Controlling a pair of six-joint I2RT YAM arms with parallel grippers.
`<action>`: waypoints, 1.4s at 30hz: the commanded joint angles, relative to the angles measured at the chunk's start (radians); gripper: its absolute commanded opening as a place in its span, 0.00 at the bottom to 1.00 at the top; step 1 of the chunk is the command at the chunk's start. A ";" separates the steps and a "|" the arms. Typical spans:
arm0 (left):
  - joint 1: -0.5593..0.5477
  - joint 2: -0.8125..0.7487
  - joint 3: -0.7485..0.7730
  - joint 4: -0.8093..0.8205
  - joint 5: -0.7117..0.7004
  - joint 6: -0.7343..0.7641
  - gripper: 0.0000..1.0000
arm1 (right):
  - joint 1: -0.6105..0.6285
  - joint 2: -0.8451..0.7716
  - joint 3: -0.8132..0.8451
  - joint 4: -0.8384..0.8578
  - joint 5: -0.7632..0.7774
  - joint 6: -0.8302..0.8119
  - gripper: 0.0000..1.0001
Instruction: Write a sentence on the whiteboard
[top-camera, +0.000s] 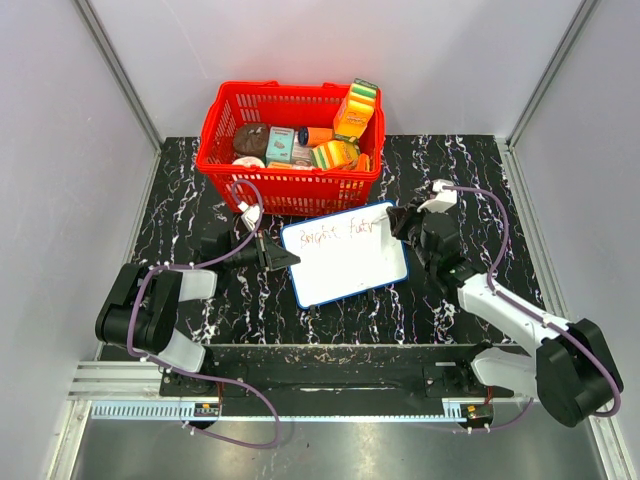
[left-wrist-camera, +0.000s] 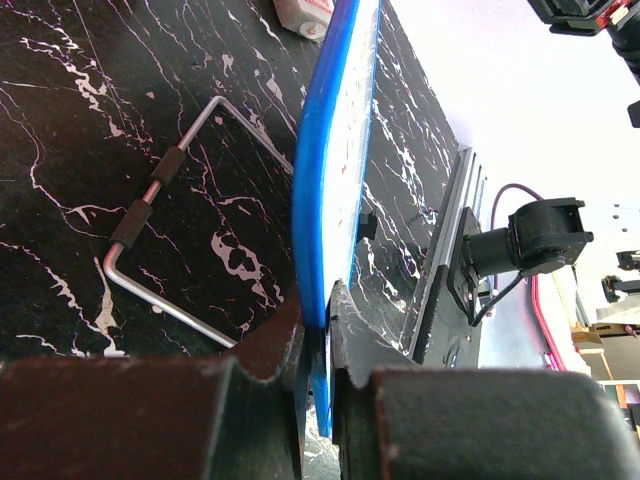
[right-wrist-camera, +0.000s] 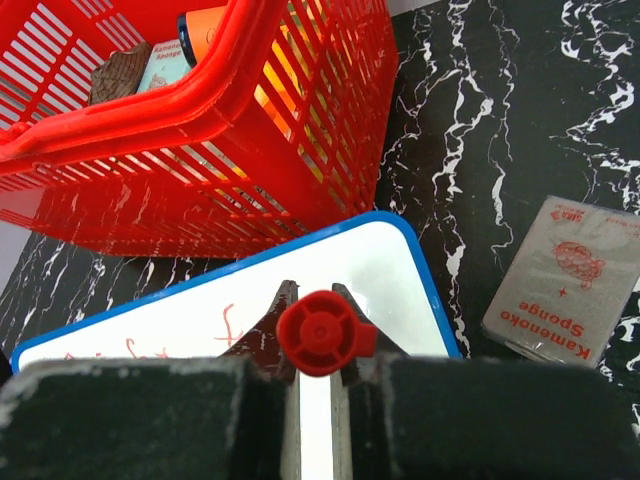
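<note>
Our left fingers (left-wrist-camera: 280, 345) pinch the whiteboard (top-camera: 345, 262) by its blue edge on the desk (top-camera: 180, 200). Our right fingers (right-wrist-camera: 262, 338) squeeze a red marker (right-wrist-camera: 318, 335). One line of the sentence (top-camera: 335, 233) shows, and we judge more is to come. The basket (top-camera: 290, 190) sits just beyond.

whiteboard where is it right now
In the top view the whiteboard is centre-frame, just below the red basket. The left gripper clamps its left edge and the right gripper holds a red marker at its far right corner.
</note>
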 joint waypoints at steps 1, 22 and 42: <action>-0.013 -0.006 0.015 -0.031 -0.083 0.108 0.00 | -0.005 0.015 0.053 0.010 0.054 -0.027 0.00; -0.014 -0.009 0.015 -0.034 -0.084 0.111 0.00 | -0.005 -0.017 0.011 -0.017 0.007 -0.016 0.00; -0.016 -0.007 0.016 -0.037 -0.087 0.112 0.00 | -0.005 -0.057 -0.033 -0.054 0.003 -0.004 0.00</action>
